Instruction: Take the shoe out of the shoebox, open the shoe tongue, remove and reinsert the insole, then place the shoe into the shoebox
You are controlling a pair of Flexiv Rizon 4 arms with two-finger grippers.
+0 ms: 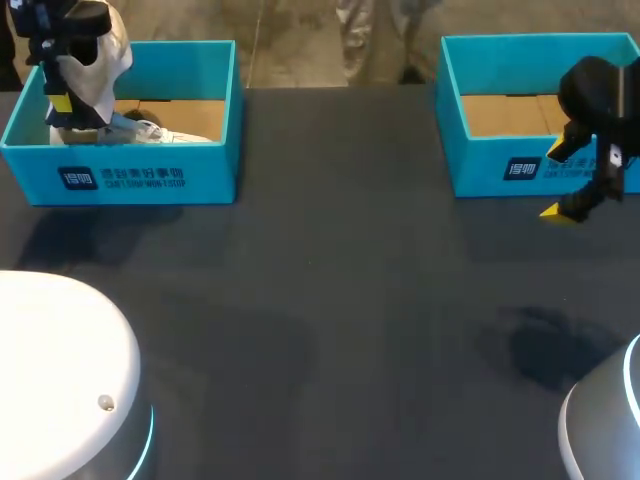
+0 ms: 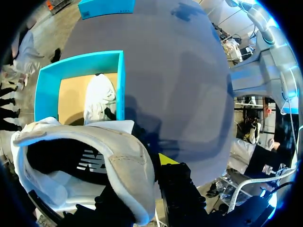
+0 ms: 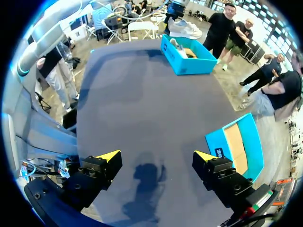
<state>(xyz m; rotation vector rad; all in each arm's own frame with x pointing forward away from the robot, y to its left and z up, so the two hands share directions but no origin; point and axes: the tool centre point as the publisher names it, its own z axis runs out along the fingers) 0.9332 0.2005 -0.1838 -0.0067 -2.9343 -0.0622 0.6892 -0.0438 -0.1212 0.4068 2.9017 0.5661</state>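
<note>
My left gripper [image 1: 62, 100] is shut on the heel collar of a white shoe [image 1: 103, 55] and holds it tilted above the left blue shoebox [image 1: 140, 175]. In the left wrist view the held shoe [image 2: 118, 151] fills the space at the gripper [image 2: 158, 172]; one yellow fingertip [image 2: 165, 158] shows and the other is hidden behind the shoe. A second white shoe [image 2: 99, 97] lies in the shoebox [image 2: 120, 80] below, also seen as the shoe in the box [image 1: 150, 130]. My right gripper [image 1: 556, 182] hangs open and empty in front of the right box, its fingers wide apart in its own view [image 3: 156, 156].
A second blue box [image 1: 480, 165] with a bare cardboard floor stands at the back right, beside the right gripper [image 3: 236, 146]. Dark table [image 1: 330, 320] spreads between and in front of the boxes. Both arm bases sit at the near corners.
</note>
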